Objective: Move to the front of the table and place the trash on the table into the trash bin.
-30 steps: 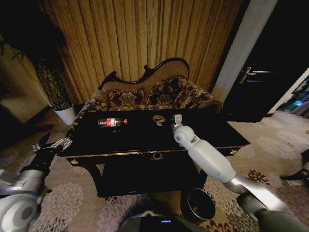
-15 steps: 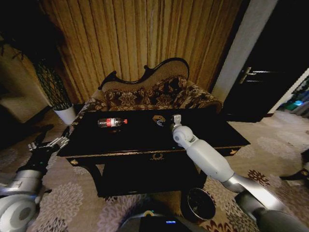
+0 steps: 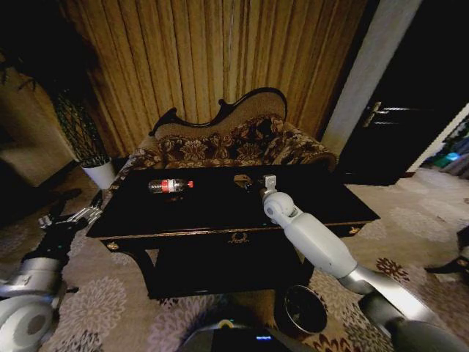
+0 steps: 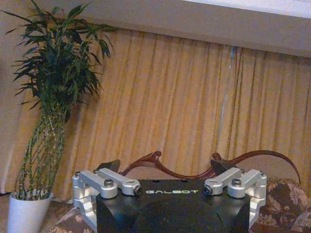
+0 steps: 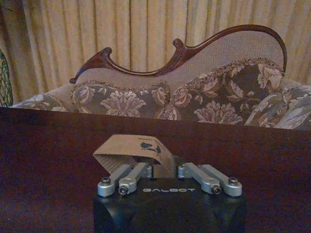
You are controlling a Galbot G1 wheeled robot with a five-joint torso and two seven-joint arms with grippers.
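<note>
Gloss is covering the black counter (image 3: 220, 209), gold trim running along its front edge. We are seeing a clear plastic bottle (image 3: 169, 185) with a red label lying on its side toward the left, with bare top all around it. A folded brown cardboard piece (image 5: 134, 148) is sitting near the counter's far edge, before the floral sofa (image 3: 234, 147). The right gripper (image 5: 164, 171) is closing on that cardboard, fingers pinching its lower edge. The left gripper (image 3: 69, 217) is hovering off the counter's left end, fingers spread apart and holding nothing. The round trash bin (image 3: 302, 309) is standing on the carpet, below the front right.
</note>
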